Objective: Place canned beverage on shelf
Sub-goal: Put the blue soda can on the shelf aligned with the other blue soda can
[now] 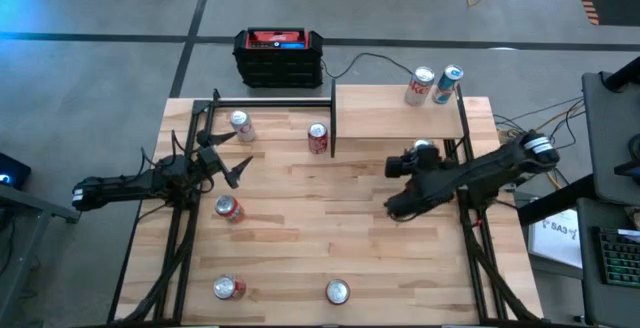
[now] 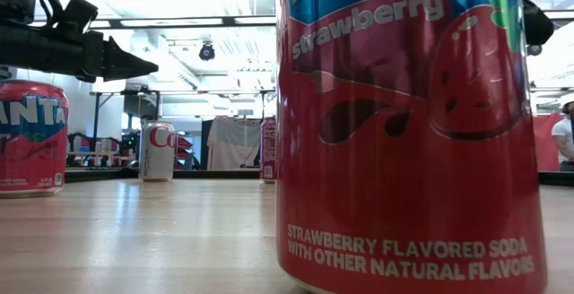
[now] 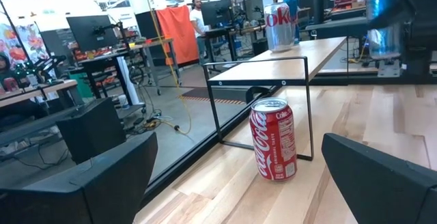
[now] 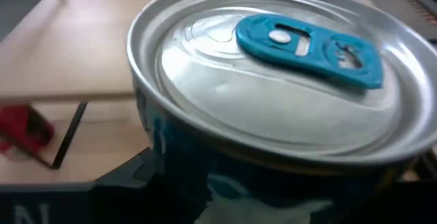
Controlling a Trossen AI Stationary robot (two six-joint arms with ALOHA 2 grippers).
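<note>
Carrying: the right gripper is clenched round a silver-topped can with a blue tab, raised beside the front edge of the shelf.
Done so far: two cans already stand on the shelf board, at its far right corner; the held can is lifted but not yet over the board.
Left to do: by my reading, bring this can over the shelf, set it down upright and let go; five more cans stand on the tabletop.
Loose cans: a Coca-Cola can just beside the shelf's left posts, one silver-sided can near the left gripper, one red can below that gripper, a red can and a strawberry Fanta can at the near edge.
Right arm pose: reaching in from the right edge, held raised over the table's right part, wrist bent toward the shelf.
Left arm pose: the left gripper hovers over the table's left side, fingers spread wide and holding nothing, pointed toward the Coca-Cola can.
Beyond the table: a black-and-red box on the floor.
</note>
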